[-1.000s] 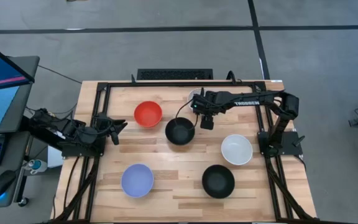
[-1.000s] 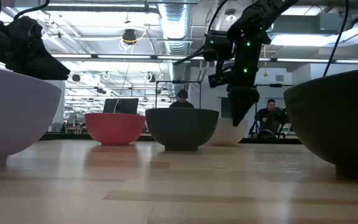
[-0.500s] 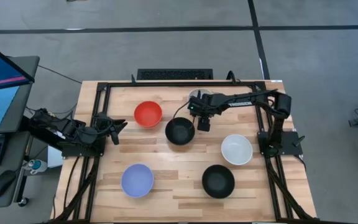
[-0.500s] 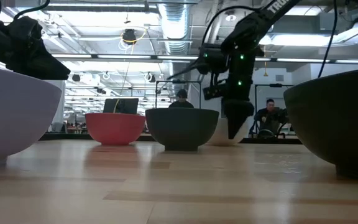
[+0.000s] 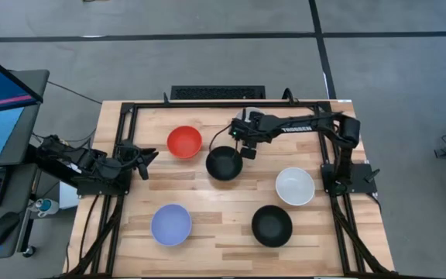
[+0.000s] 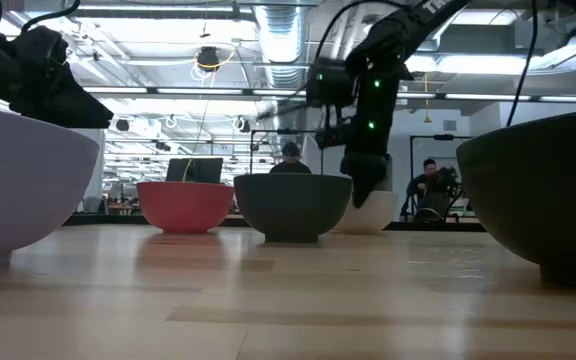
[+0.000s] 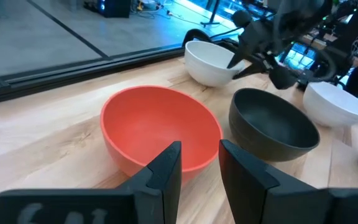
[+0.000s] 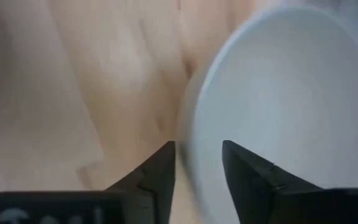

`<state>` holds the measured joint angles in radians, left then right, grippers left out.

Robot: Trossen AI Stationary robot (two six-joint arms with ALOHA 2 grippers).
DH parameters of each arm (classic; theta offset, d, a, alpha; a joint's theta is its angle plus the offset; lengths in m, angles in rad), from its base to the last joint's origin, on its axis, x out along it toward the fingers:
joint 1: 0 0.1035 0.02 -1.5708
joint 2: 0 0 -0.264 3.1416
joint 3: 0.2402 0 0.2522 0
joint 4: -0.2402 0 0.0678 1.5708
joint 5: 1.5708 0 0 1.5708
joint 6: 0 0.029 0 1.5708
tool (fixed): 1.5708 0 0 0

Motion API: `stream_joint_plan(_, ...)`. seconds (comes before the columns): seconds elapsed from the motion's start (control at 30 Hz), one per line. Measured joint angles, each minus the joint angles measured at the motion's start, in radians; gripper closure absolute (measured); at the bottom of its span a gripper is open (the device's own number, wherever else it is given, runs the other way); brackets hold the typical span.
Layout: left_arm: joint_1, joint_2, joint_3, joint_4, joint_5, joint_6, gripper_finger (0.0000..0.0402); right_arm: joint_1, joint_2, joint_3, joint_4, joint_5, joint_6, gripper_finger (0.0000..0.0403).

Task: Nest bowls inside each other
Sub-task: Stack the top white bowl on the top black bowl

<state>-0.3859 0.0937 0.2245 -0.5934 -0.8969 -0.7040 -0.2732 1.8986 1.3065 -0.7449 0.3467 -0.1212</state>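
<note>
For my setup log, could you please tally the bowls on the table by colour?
Red bowl: 1
Light blue bowl: 1
White bowls: 2
Black bowls: 2
Total: 6

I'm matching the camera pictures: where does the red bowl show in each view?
High view: red bowl, upper left of the central black bowl.
Low view: left of centre, left of that black bowl.
Left wrist view: centre, beside that black bowl.
Right wrist view: not in it.

Wooden table (image 5: pixel 207 194), bowls spread apart.
On it: red bowl (image 5: pixel 184 142), blue bowl (image 5: pixel 170 224), two black bowls (image 5: pixel 224 163) (image 5: pixel 272 225), two white bowls (image 5: pixel 294 186).
</note>
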Motion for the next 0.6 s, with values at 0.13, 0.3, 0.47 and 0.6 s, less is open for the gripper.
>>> stream_joint_plan(0.13, 0.0, 0.0, 0.0, 0.0, 0.012, 0.0, 0.0303, -0.013, 0.02, -0.001, -0.025, -0.025, 0.049, 0.0295)
stream_joint_plan(0.3, 0.0, 0.0, 0.0, 0.0, 0.021, 0.0, 0.0303, -0.017, 0.021, -0.001, 0.008, -0.019, 0.087, 0.0328)
stream_joint_plan(0.47, 0.0, 0.0, 0.0, 0.0, 0.021, 0.0, 0.0303, -0.01, 0.01, 0.0, 0.023, 0.025, 0.138, 0.0344)
stream_joint_plan(0.6, 0.0, 0.0, 0.0, 0.0, 0.022, 0.0, 0.0303, -0.008, 0.01, -0.001, 0.016, -0.005, 0.155, 0.0368)
